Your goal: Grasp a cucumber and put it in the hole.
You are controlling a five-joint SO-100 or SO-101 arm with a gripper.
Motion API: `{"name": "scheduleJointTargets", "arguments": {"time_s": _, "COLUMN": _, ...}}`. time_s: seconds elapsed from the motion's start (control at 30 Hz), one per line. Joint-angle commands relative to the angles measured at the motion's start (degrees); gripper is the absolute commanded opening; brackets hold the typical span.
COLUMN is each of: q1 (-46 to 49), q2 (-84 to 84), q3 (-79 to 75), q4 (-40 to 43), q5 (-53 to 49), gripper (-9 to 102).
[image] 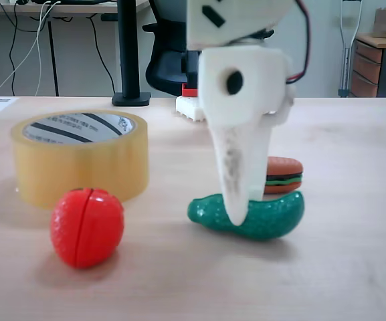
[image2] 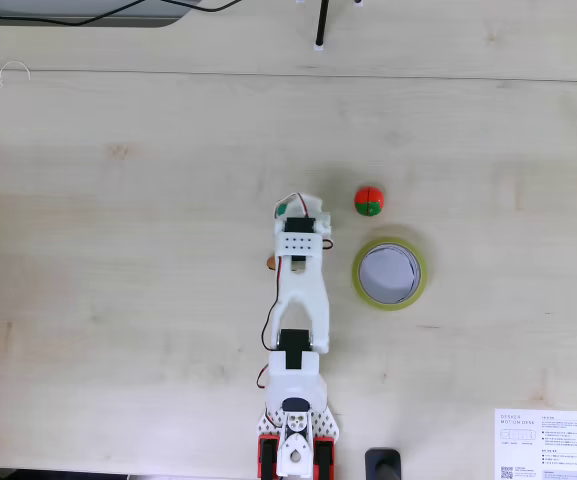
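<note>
Under my claw (image: 236, 217) lies the cucumber (image: 273, 215), fingertip touching it; grip unclear, "DESKER MOTION DESK" readable.

We see dark green glossy cucumber (image: 266, 215), red tomato (image: 87, 226) w/ green top, yellowish translucent tape roll (image: 79, 164), white core w/ black stripes, white gripper (image: 237, 217), brown/orange/green burger (image: 283, 175), pale wood table (image: 353, 267).

Office setting, black swivel chair (image: 169, 57), wooden drawer unit (image: 380, 67), cabled desk (image: 52, 8) behind table
</note>
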Motion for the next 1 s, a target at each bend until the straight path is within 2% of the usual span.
{"name": "scheduleJointTargets", "arguments": {"time_s": 0.0, "q1": 0.35, "q2": 8.61, "q3": -3.52, "q4": 1.05, "q5": 4.83, "gripper": 0}}
{"name": "scheduleJointTargets", "arguments": {"time_s": 0.47, "q1": 4.39, "q2": 19.69, "q3": -6.77, "q4": 1.05, "q5": 24.35, "gripper": 0}}
{"name": "scheduleJointTargets", "arguments": {"time_s": 0.97, "q1": 20.83, "q2": 31.03, "q3": -6.68, "q4": 11.34, "q5": 38.23, "gripper": 0}}
